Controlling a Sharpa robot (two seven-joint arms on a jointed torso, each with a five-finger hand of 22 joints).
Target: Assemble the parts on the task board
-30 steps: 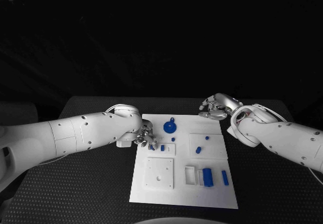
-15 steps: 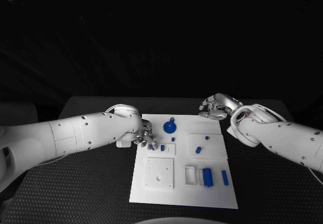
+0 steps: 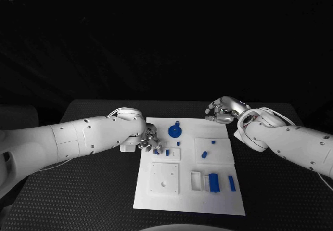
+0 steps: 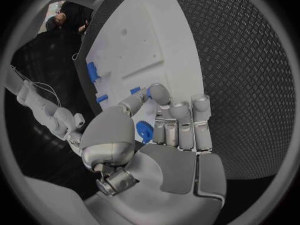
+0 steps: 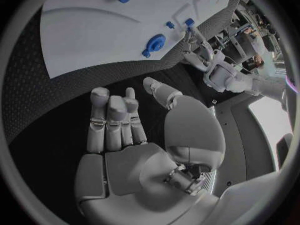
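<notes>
The task board [image 3: 187, 192] lies flat at the centre of the black surface [image 3: 83, 192]. No brand, label or writing can be read on the board, the parts or the arms.

Left hand [image 3: 147, 143]: positioned over the board's left edge, fingers [image 4: 180, 120] curled in close together. The left wrist view shows the thumb tip just beside a small blue part [image 4: 135, 90]; whether the part is pinched cannot be told.

Right hand [image 3: 223, 110]: positioned off the board, past its far right corner, above the surface. Fingers [image 5: 112, 117] loosely curled, holding nothing.

Parts on the board:
- Round blue part [image 3: 175, 130] near the far edge.
- Small blue peg [image 3: 205, 154] right of centre.
- Blue block [image 3: 214, 183] and narrow blue bar [image 3: 232, 183], side by side near the right near edge.
</notes>
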